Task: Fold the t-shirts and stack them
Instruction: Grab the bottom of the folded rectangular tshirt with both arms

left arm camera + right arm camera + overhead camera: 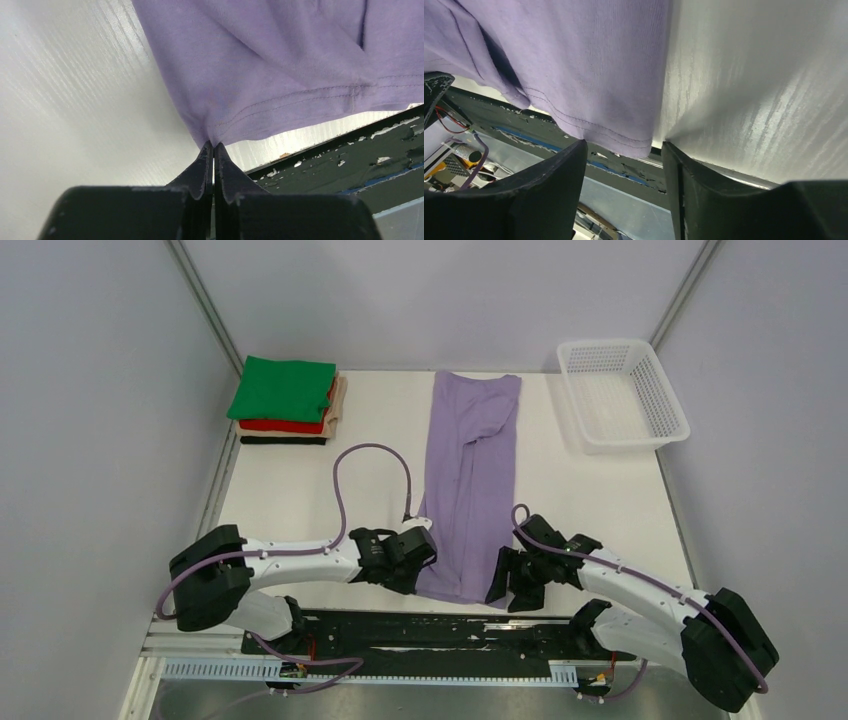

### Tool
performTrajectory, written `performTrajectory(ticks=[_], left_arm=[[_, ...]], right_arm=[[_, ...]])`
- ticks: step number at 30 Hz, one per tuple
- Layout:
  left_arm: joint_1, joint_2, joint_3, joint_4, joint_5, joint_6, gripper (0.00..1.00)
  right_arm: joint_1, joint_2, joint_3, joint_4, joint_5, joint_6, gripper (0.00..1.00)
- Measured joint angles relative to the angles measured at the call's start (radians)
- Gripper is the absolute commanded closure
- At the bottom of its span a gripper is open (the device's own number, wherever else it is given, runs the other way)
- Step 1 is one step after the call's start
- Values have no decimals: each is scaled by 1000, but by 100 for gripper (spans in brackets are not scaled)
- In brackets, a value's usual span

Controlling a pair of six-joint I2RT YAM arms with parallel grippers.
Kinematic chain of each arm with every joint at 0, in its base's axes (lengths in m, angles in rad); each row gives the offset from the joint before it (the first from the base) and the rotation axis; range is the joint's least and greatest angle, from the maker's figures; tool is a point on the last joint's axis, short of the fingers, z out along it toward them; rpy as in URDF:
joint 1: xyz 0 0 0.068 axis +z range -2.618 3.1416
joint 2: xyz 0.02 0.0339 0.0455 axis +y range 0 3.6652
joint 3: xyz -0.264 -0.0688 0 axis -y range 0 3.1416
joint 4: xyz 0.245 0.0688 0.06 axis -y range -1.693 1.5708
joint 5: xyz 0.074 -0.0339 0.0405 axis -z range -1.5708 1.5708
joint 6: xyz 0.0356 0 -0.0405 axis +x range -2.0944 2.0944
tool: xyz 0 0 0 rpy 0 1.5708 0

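The lavender t-shirt (470,480) lies as a long folded strip down the middle of the table, hem toward me. My left gripper (428,558) is shut on the hem's near left corner; in the left wrist view the fingertips (210,152) pinch the lavender cloth (280,65) to a point. My right gripper (497,585) is at the near right corner. Its jaws stand apart in the right wrist view, with the hem corner (624,135) hanging between the fingertips (574,155), not clamped. Folded t-shirts are stacked at the far left, green (283,388) on top, red (285,425) and tan (338,400) under it.
A white mesh basket (622,392) stands at the far right corner. A black rail (450,632) runs along the table's near edge just behind both grippers. The left arm's purple cable (372,450) loops over the table left of the shirt.
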Motion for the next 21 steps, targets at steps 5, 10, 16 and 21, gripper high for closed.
performTrajectory(ticks=[5,10,16,21], left_arm=[[0,-20,-28,7,1,-19,100],[0,-124,-105,17,0,-48,100],[0,-248,-204,42,23,-77,100],[0,-312,-262,88,86,-97,100]], right_arm=[[11,27,-21,55,-22,32,75],[21,40,-51,94,-37,66,100],[66,-21,-85,113,-58,80,100],[129,-97,-107,108,-66,95,100]])
